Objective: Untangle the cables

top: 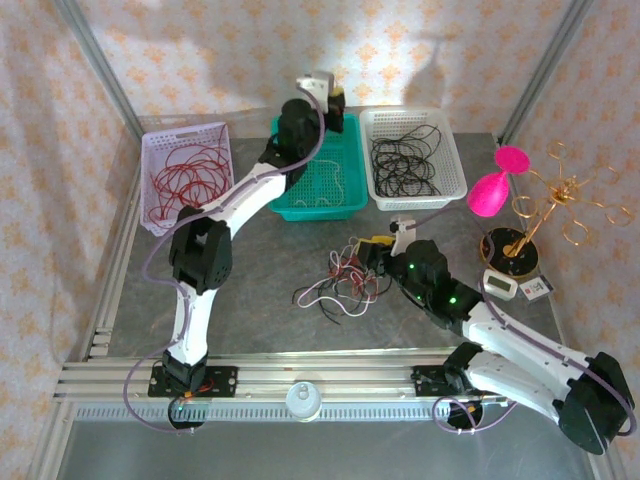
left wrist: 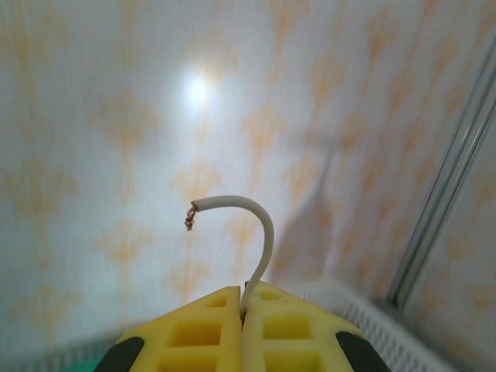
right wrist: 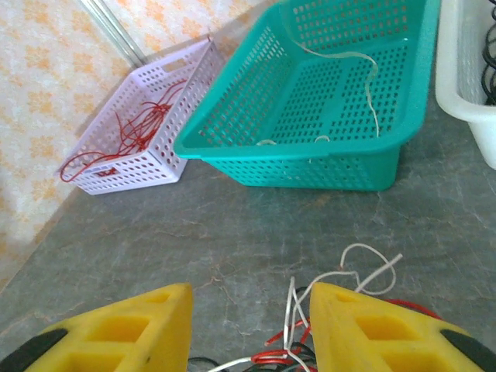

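sticking up from left gripper (left wrist: 242, 301): cable (left wrist: 268, 232)

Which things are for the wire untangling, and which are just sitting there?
For the job: tangled wires, white wire in the left end effector, purple basket, green basket, white basket.
Just sitting: pink ornament, gold stand, small white gadget.

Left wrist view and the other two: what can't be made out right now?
Left wrist: the white wire drops into the shut left hand; its run below the fingers is hidden.
Right wrist: the tangle is cut off by the bottom edge and partly covered by the open right hand.
Top external: what lies in the teal basket is too thin to count.
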{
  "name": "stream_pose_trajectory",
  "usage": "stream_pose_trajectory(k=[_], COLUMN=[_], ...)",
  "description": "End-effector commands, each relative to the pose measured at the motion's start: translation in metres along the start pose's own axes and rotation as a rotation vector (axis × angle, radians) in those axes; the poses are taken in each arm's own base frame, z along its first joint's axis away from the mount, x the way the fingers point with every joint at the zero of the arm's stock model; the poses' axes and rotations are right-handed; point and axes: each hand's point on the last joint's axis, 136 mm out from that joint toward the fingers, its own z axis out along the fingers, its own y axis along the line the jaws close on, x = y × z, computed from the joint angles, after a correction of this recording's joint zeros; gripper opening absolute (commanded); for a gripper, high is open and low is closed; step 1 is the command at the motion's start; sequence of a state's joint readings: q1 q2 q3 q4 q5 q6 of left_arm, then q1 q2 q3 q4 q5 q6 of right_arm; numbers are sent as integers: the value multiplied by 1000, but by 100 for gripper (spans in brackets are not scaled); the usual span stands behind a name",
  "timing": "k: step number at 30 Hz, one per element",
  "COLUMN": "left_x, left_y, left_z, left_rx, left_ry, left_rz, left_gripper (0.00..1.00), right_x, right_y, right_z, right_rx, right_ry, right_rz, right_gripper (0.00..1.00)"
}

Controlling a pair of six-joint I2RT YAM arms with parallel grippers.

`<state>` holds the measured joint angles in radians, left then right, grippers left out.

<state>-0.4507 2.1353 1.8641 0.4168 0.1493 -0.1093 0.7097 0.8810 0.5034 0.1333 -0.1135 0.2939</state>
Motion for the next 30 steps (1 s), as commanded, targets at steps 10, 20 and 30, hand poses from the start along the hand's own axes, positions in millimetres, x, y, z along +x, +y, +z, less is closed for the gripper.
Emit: stream_pose_trajectory(k=[10,20,30], left_x=[104,152,93], left_y=[46,66,31], left_z=[-33,-67,-144], left_rx=[-187,-204,-184], left_ry=[249,389,408], left_rz=[-101,-260,-195], left_gripper=[0,42,64], right_x=[26,53,40], right_y=[-47,-77,-56], right_z=[-8,2,15], right_rx=[227,324,238], right_ry=[104,254,301], right_rz=[79,142,99], right_gripper=[49,56,49])
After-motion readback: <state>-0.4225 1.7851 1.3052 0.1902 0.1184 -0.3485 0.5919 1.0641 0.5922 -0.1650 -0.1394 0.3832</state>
